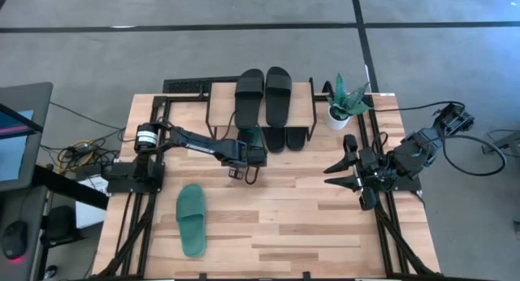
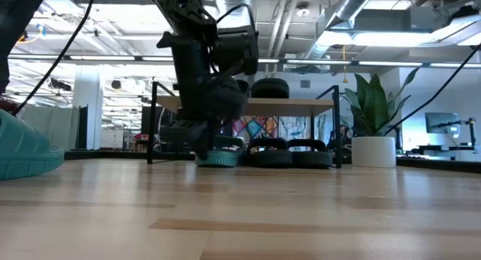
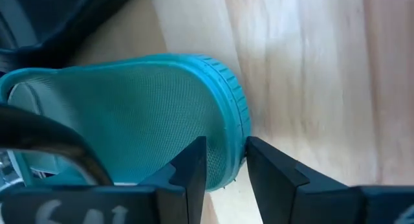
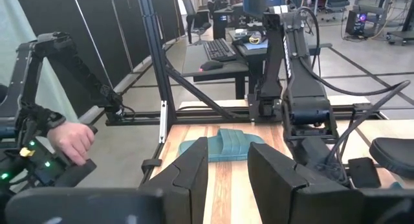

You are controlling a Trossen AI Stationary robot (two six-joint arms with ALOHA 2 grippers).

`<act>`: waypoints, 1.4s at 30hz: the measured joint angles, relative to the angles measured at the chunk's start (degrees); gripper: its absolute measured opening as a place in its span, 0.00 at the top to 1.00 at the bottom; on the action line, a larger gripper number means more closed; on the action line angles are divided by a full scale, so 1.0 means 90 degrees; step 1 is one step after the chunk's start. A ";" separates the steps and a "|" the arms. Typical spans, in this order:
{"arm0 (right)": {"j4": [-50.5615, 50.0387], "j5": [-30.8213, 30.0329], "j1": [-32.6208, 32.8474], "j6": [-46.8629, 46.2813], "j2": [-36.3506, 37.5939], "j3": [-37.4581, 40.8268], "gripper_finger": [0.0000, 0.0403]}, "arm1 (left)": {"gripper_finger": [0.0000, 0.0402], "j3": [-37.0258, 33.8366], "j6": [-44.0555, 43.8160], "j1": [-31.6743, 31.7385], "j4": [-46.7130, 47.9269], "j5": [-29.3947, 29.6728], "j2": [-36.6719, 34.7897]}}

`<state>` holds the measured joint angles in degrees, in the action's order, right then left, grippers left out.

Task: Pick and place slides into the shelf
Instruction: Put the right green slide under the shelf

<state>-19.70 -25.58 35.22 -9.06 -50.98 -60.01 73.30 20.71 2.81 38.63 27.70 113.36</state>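
Its rim between the left gripper's parted fingers, the green slide point(image 3: 129, 114) rested at the shelf point(image 1: 213, 92) mouth, long axis toward twelve o'clock; the right gripper point(image 1: 340, 174), slightly parted, was parked at three o'clock.

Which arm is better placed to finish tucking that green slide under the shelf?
Left. The left gripper is already at the green slide's rim at the shelf; the right gripper waits at the table's right edge.
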 joint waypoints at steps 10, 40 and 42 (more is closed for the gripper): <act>-0.0002 -0.0002 -0.0013 0.0011 0.0000 0.0000 0.76 | 0.75 0.0005 0.0673 0.0128 -0.0127 -0.0226 -0.0002; -0.0282 0.0000 -0.0347 0.0058 0.0000 0.0000 0.76 | 1.00 0.0005 0.0818 -0.0314 -0.0604 -0.0038 -0.0002; -0.0282 0.0000 -0.0347 0.0058 0.0000 0.0000 0.76 | 1.00 0.0005 0.0910 -0.0326 -0.0617 0.0056 -0.0002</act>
<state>-22.24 -25.58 32.10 -8.54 -50.98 -60.01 73.34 28.90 -0.12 33.07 28.21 113.34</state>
